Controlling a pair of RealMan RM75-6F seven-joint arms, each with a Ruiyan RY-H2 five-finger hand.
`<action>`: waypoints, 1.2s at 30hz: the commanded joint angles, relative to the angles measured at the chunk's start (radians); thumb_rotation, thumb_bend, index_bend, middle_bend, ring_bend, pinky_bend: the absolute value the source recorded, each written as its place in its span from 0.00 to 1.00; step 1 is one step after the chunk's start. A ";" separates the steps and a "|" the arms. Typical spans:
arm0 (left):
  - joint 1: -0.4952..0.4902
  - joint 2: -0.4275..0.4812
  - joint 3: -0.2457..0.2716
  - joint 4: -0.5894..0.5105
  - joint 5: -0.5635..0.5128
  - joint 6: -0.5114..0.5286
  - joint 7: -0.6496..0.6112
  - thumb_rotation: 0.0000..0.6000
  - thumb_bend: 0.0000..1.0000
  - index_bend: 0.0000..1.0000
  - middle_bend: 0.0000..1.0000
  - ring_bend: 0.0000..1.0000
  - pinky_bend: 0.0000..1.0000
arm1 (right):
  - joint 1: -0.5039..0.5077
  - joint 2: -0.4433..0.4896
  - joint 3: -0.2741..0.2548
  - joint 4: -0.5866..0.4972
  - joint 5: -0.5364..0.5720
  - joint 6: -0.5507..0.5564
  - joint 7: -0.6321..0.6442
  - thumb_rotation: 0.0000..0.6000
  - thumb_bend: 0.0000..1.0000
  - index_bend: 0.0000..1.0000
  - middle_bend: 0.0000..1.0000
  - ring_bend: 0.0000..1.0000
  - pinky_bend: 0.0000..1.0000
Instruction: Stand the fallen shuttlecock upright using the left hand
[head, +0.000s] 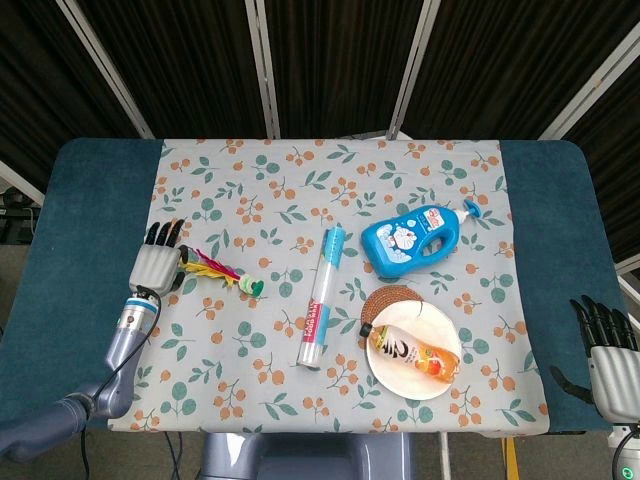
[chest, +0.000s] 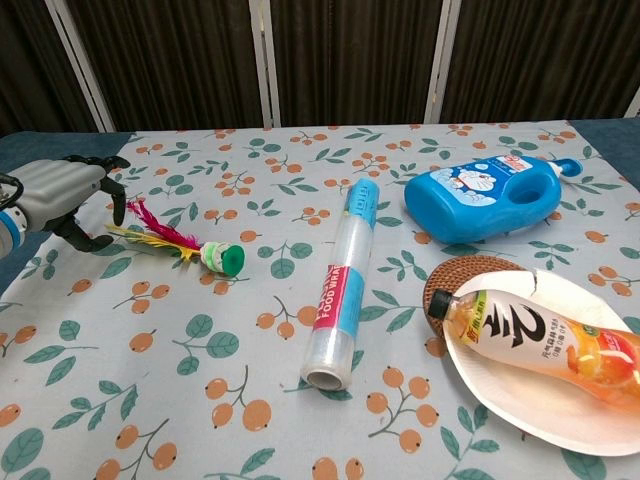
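Note:
The shuttlecock (head: 222, 272) (chest: 184, 245) lies on its side on the floral cloth, red and yellow feathers pointing left, green base to the right. My left hand (head: 157, 264) (chest: 66, 195) hovers just left of the feather tips, fingers apart and curved, holding nothing. Whether a fingertip touches the feathers I cannot tell. My right hand (head: 609, 357) hovers over the table's front right corner, fingers apart, empty; the chest view does not show it.
A roll of cling film (head: 320, 296) (chest: 345, 282) lies mid-table. A blue detergent bottle (head: 417, 240) (chest: 487, 197) lies to the right. An orange drink bottle (head: 412, 353) (chest: 540, 340) lies on a white paper plate (head: 446, 385) over a woven coaster (head: 382, 300).

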 joint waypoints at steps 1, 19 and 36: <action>-0.011 -0.012 -0.005 0.012 -0.003 0.001 0.000 1.00 0.38 0.48 0.00 0.00 0.00 | 0.000 0.001 0.000 0.000 0.000 -0.001 0.001 1.00 0.12 0.00 0.00 0.00 0.00; -0.036 -0.060 -0.001 0.075 -0.036 -0.010 0.034 1.00 0.41 0.51 0.00 0.00 0.00 | 0.001 0.000 0.000 -0.002 0.001 -0.004 0.002 1.00 0.12 0.00 0.00 0.00 0.00; -0.043 -0.082 0.001 0.119 -0.050 -0.013 0.033 1.00 0.43 0.55 0.00 0.00 0.00 | 0.001 0.000 0.001 -0.003 0.003 -0.005 0.000 1.00 0.12 0.00 0.00 0.00 0.00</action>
